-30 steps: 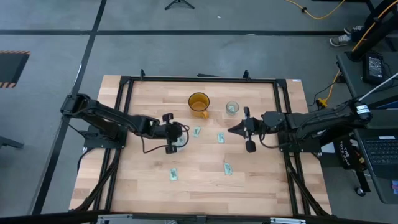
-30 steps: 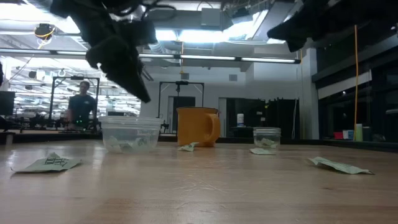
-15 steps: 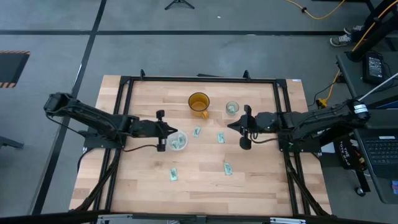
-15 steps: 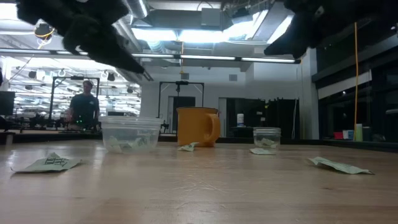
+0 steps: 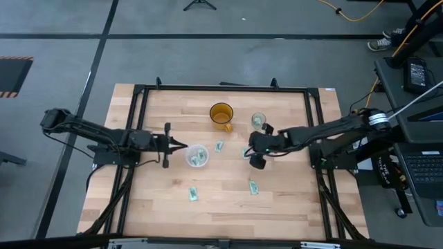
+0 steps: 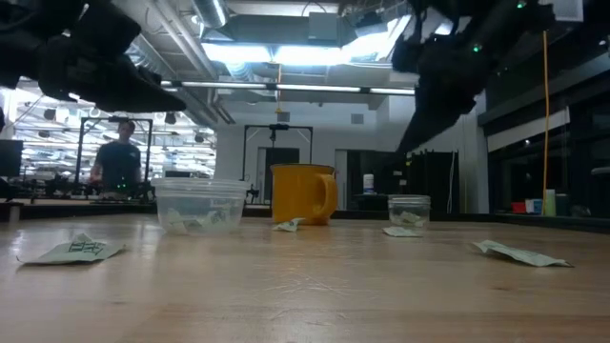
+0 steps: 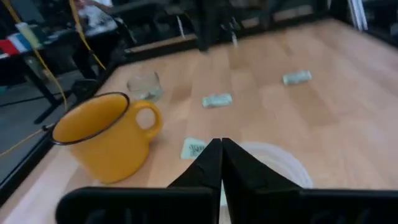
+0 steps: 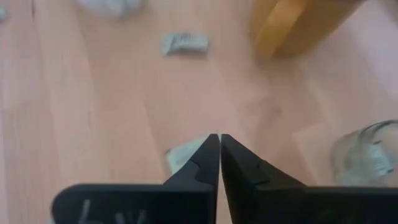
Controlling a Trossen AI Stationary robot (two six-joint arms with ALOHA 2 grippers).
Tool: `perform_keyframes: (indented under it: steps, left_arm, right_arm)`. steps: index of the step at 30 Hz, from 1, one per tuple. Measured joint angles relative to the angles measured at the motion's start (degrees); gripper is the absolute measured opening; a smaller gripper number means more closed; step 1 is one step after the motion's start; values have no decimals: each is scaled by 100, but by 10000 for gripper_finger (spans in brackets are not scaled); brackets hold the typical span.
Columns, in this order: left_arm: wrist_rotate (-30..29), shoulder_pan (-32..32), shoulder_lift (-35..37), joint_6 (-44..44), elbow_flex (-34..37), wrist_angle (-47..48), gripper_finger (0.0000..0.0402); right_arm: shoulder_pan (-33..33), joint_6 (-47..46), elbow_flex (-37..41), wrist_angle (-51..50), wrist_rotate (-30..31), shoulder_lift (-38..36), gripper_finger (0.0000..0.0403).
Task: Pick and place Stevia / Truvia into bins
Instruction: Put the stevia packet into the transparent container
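Observation:
Several pale green packets lie flat on the wood: one [image 5: 219, 146] near the middle, one [image 5: 245, 153] just under my right gripper's tips, two nearer the front edge [image 5: 254, 187] [image 5: 193, 194]. The wide whitish cup [image 5: 196, 156] holds packets; the narrow glassy cup [image 5: 258, 120] also holds one. My left gripper [image 5: 181, 146] is shut, left of the wide cup, well above the table. My right gripper [image 5: 250, 146] is shut and hangs over a packet [image 8: 183, 155], clear of the table in the low view.
An amber handled cup [image 5: 221, 114] stands at the far middle, between the two clear cups. A black frame [image 5: 138, 93] borders the table. Bare wood lies along the near edge. A person [image 6: 119, 162] stands in the room behind.
My left gripper has drawn back from over the wide cup toward the table's left edge and risen. My right gripper has moved toward the table's left and come lower, and now stands over the packet near the middle. The cups and packets have stayed put.

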State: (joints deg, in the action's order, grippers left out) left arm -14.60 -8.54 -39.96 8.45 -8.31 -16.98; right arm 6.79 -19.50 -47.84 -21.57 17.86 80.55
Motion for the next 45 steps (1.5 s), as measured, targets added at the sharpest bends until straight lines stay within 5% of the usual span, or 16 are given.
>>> perform_keyframes:
  steps: [9, 13, 25, 34, 45]
  left_arm:
    - [80, 46, 361, -81, 137, -388, 2]
    - [80, 46, 354, -251, 135, -393, 1]
    - [80, 46, 345, -483, 135, -386, 3]
    - [80, 46, 345, -474, 135, -384, 3]
    - [78, 46, 345, -472, 135, -382, 1]
  right_arm:
    - [-24, 114, -91, -268, -999, 505, 82]
    - [105, 771, -93, -125, -959, 758, 126]
    - [44, 754, -91, 242, -535, 1648, 226]
    - [48, 609, -111, 279, -517, 1852, 230]
    - [50, 650, -98, 408, -559, 1873, 177]
